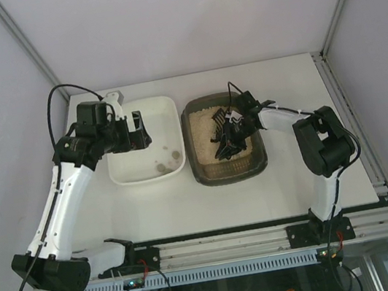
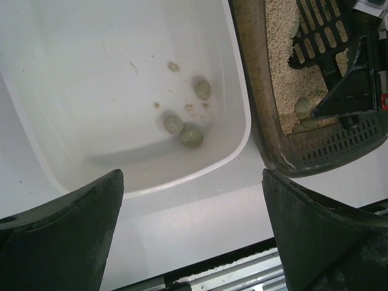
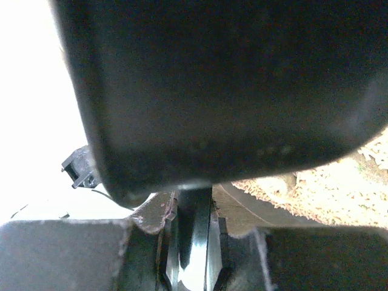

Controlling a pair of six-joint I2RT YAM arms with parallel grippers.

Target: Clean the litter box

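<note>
Litter box (image 1: 231, 171) sits right of centre on the surface (image 1: 189, 209), just beside the white tray (image 1: 128, 169) on its left. Your right claw (image 1: 236, 120) is down inside the box, over its near half, clamped on the handle of the black slotted scoop (image 1: 223, 143). The scoop blade lies across the litter toward the far wall. Your left claw (image 1: 136, 131) hangs over the left part of the white tray, well apart from the box, with its fingers (image 2: 66, 236) spread wide and nothing between them.

Right arm: up from its base, elbow out to the right, forearm angled back left over the box's far-right corner. Left arm: swings out left, elbow high, wrist turned in toward the tray.

In the right wrist view the claw (image 3: 194, 242) pinches a thin dark handle (image 3: 194, 224). The big dark mass above it is probably the scoop's back, too close to be sure.

Box look: dark brown-grey, rounded rectangle, thick rim (image 2: 254, 103), beige granular litter (image 3: 327, 188). A couple of grey-green clumps (image 2: 303, 108) sit in the litter near the scoop. Similar clumps (image 2: 182, 127) lie in the white tray.
</note>
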